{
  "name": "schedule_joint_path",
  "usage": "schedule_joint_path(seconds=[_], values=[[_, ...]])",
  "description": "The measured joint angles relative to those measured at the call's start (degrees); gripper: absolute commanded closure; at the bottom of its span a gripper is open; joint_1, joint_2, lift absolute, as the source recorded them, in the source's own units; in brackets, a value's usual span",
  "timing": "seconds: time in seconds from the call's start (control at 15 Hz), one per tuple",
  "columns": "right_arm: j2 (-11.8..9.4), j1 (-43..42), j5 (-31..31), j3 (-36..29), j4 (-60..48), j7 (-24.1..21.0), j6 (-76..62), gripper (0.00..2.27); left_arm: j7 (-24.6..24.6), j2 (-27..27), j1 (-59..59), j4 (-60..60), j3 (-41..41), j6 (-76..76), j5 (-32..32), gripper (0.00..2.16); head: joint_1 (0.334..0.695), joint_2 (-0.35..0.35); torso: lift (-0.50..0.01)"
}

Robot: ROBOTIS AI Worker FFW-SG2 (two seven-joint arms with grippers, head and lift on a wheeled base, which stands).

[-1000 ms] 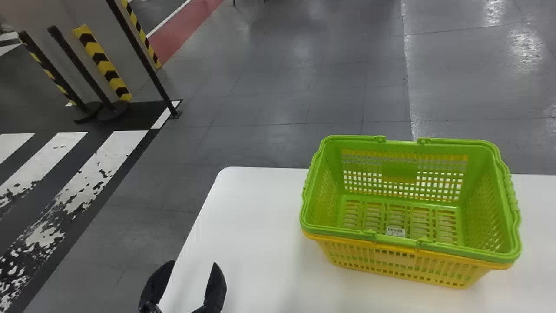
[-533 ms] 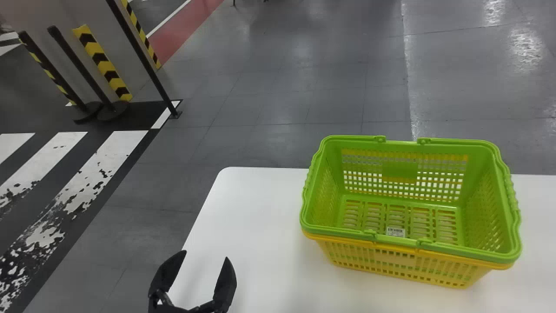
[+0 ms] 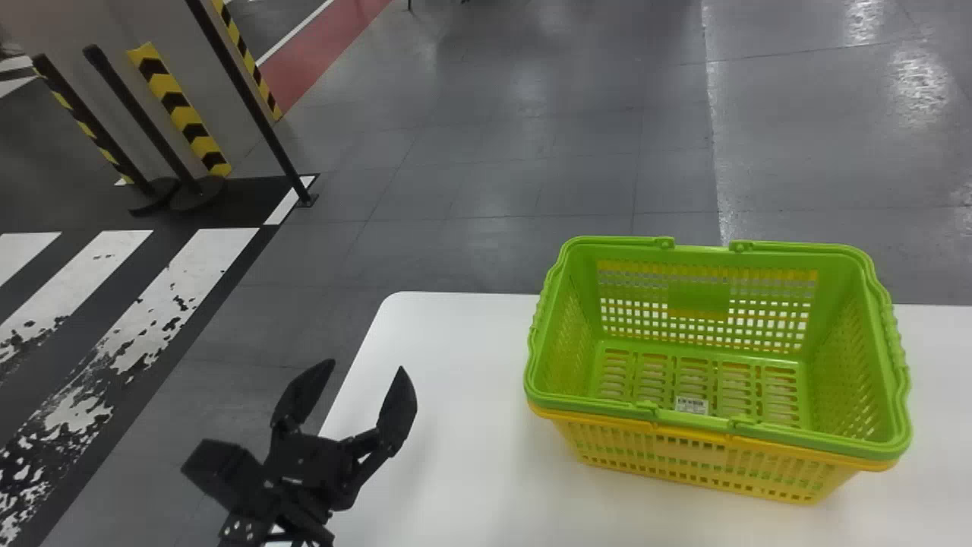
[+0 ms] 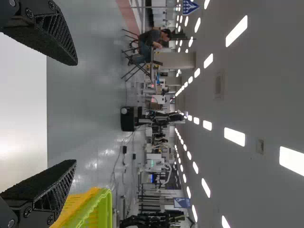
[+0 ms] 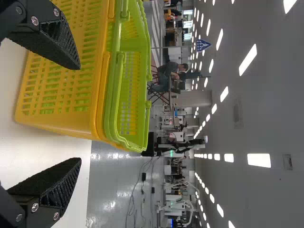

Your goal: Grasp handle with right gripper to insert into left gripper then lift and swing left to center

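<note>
Toward the left of the head view, my left gripper (image 3: 358, 368) is open over the table's left edge, left of the baskets and apart from them. A green basket (image 3: 699, 298) is nested in a yellow basket (image 3: 706, 465) on the right part of the table, its handles (image 3: 900, 372) folded down along the rim. In the left wrist view, my left gripper (image 4: 76, 112) has nothing between its spread fingers; part of the green basket (image 4: 105, 209) lies beyond one finger. My right gripper (image 5: 80, 114), open and empty, faces the yellow basket (image 5: 59, 95) in the right wrist view.
The white table (image 3: 448, 380) has bare surface between the left gripper and the baskets. Beyond it is grey floor, with black posts (image 3: 140, 114) and a yellow-black guard (image 3: 178, 110) standing far off at the left.
My left gripper has moved forward from the bottom edge of the head view and slightly right, bringing its body into sight. It has stayed open. The baskets have not moved.
</note>
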Motion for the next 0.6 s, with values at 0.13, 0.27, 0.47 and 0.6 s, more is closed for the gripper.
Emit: schedule_joint_path(seconds=[0.13, 0.27, 0.47, 0.6], values=[[0.0, 0.1, 0.2, 0.1, 0.0, 0.0, 0.1, 0.13, -1.0, 0.2, -3.4, -2.0, 1.2, 8.9, 0.8, 0.08, 0.695, 0.35, -0.093], [0.0, 0.1, 0.5, 0.4, -0.1, 0.0, 0.5, 0.13, -3.1, 0.4, -7.4, -3.4, 2.4, 19.0, 1.8, 0.07, 0.695, 0.35, -0.093], [0.0, 0.1, 1.0, 0.5, -0.3, 0.0, 1.0, 0.13, -8.4, 0.6, -14.3, -3.9, 4.5, 34.6, 3.5, 0.07, 0.695, 0.33, -0.093], [0.0, 0.3, 1.1, 0.5, -0.3, 0.0, 1.1, 0.13, -11.0, 1.1, -18.8, -3.5, 5.3, 42.5, 3.6, 0.07, 0.695, 0.316, -0.093]])
